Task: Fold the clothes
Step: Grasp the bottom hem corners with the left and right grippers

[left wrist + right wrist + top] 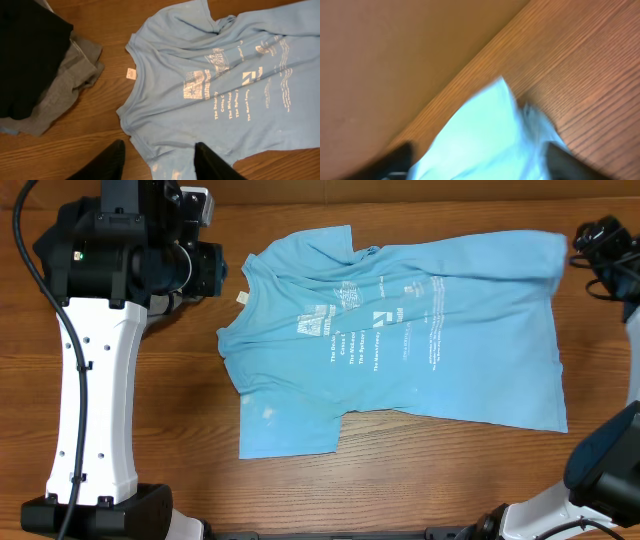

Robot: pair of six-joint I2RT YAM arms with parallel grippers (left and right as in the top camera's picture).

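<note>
The clothes, a light-blue t-shirt with white print, lie spread flat on the wooden table, collar to the left and hem to the right. My left gripper hovers high beside the collar. In the left wrist view it is open, its fingertips apart above the shirt's lower sleeve and touching nothing. My right gripper is at the shirt's far right corner. In the blurred right wrist view it stands wide open, with the corner of the shirt lying clear of its fingers.
A black garment lies on a grey garment just left of the collar, under the left arm. A small white tag sits at the neckline. The table's far edge runs close behind the right gripper.
</note>
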